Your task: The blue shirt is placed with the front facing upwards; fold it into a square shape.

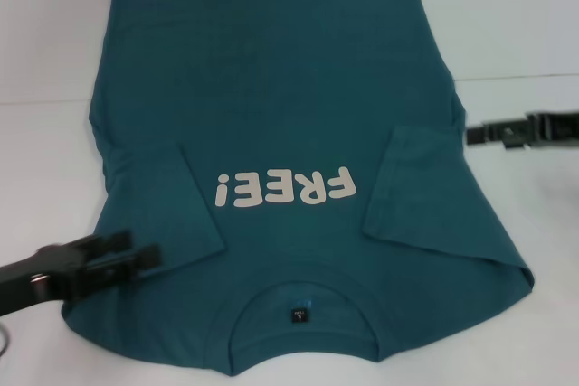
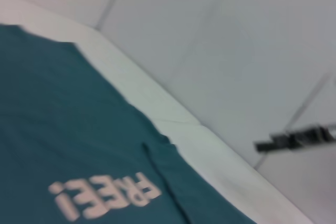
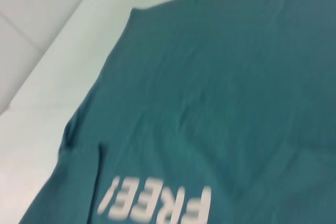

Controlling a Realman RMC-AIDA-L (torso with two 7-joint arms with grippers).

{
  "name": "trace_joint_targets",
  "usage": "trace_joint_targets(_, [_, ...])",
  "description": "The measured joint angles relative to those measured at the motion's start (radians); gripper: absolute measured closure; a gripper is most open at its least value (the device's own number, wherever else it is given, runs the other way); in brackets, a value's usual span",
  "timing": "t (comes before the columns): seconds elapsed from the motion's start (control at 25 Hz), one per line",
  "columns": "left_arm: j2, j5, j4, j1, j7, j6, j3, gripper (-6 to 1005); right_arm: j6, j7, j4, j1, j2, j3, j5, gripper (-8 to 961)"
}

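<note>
The blue shirt (image 1: 280, 106) lies flat on the white table (image 1: 45, 151), front up, with white "FREE!" lettering (image 1: 282, 189). Its collar with a black tag (image 1: 298, 315) is at the near edge. Both short sleeves are folded inward onto the chest. My left gripper (image 1: 154, 255) hovers low over the shirt's near left shoulder. My right gripper (image 1: 475, 134) hangs just beyond the shirt's right edge, apart from the cloth. The left wrist view shows the shirt (image 2: 63, 129) and, far off, the right gripper (image 2: 294, 139). The shirt (image 3: 210, 93), table and floor appear in the right wrist view.
Bare white table (image 1: 534, 223) runs along both sides of the shirt. The table edge (image 2: 173, 124) shows in the left wrist view, with light floor tiles beyond it.
</note>
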Motion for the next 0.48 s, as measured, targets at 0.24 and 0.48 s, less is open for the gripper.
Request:
trace_joint_targets(0.24, [-0.022,0.032,0.107,0.09,-0.191,-0.018,-0.034,114,-0.097,-0.042,0.001,-0.056,-0.021,0.053,-0.003,24])
trace_joint_targets(0.48, [-0.035,0.084,0.163,0.134,-0.302,-0.069,-0.104,114,-0.103,-0.096,0.032,-0.081,-0.014,0.111,-0.003,26])
